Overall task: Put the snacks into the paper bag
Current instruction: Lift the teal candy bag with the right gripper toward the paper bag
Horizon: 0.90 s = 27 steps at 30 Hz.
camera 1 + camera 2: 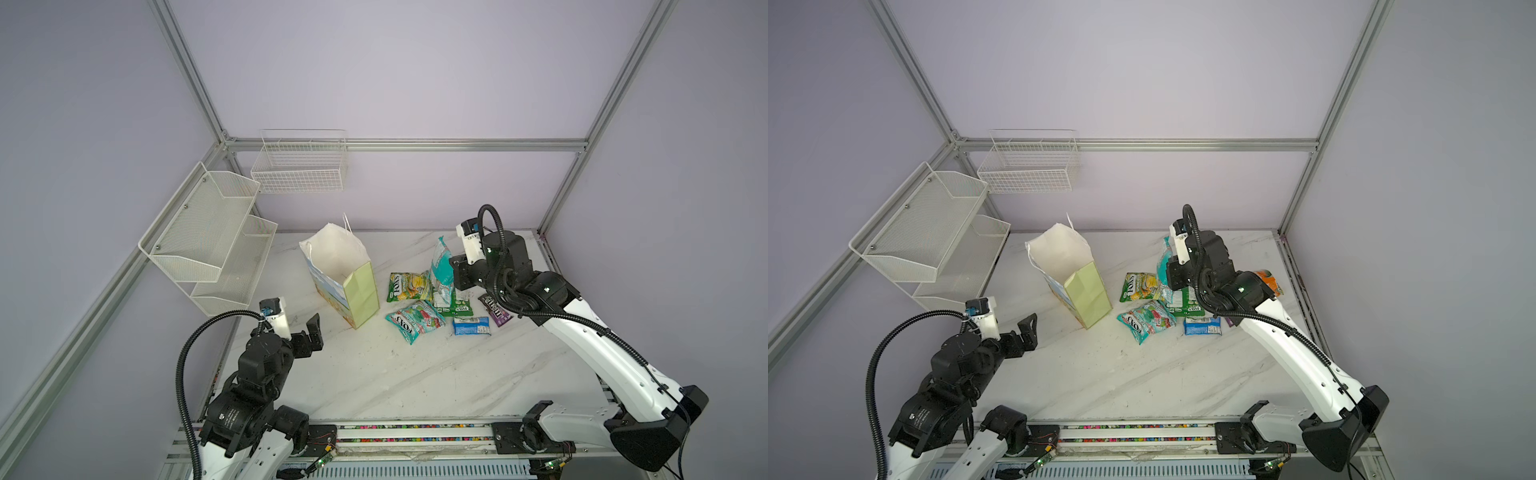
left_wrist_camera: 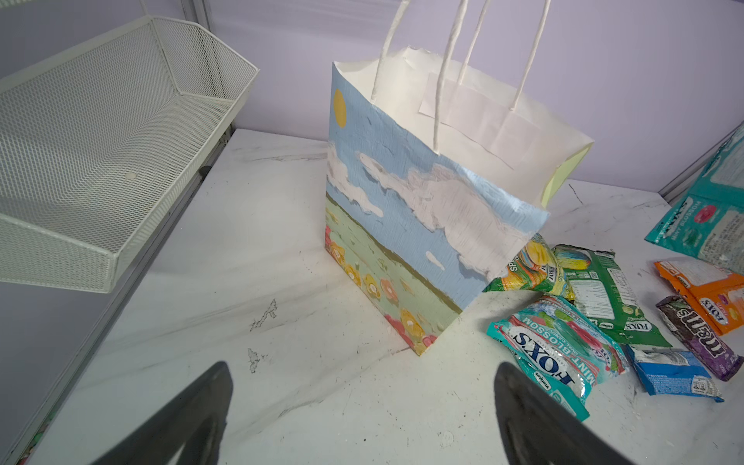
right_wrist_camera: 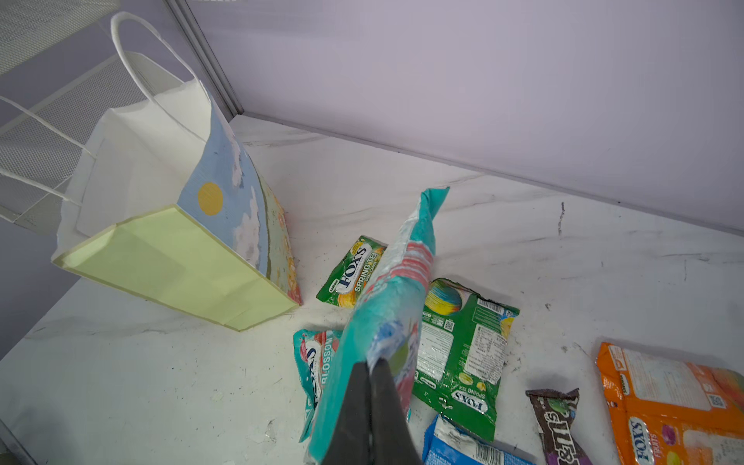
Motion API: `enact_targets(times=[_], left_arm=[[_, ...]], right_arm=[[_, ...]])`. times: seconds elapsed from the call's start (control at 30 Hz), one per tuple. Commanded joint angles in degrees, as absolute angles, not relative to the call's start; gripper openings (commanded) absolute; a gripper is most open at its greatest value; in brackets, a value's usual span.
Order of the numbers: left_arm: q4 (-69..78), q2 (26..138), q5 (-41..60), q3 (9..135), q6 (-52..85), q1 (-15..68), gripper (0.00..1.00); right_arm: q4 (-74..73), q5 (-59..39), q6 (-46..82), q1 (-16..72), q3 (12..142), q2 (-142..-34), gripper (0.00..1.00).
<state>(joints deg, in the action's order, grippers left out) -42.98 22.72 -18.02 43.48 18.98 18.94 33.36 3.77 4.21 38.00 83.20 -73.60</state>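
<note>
At the lower left in a top view, the left gripper hung wide open. The paper bag stood in the middle, mouth up. To its right, the right gripper pinched a teal packet, long way up. The bag lay to its left.

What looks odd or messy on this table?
The paper bag has a ragged top rim, as if torn, and a mouth squashed out of square. The marble table has dark scuffs and white crumbs. One green packet lies back up, its edge jagged.
</note>
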Motion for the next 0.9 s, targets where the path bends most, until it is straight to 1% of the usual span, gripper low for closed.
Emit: enact_targets(times=[0.0, 0.53, 0.87], left_arm=[[-42.0, 22.6, -17.8, 43.0, 19.4, 19.2, 1.00], [-42.0, 22.5, -17.2, 43.0, 19.4, 19.2, 1.00], [-41.9, 22.6, -16.9, 43.0, 19.4, 19.2, 1.00]], right_arm=[[33.9, 8.6, 0.9, 41.2, 89.1, -75.5, 0.00], [36.8, 15.0, -5.5, 51.0, 108.1, -88.0, 0.00], [38.6, 22.4, -10.4, 57.3, 119.6, -95.2, 0.00]])
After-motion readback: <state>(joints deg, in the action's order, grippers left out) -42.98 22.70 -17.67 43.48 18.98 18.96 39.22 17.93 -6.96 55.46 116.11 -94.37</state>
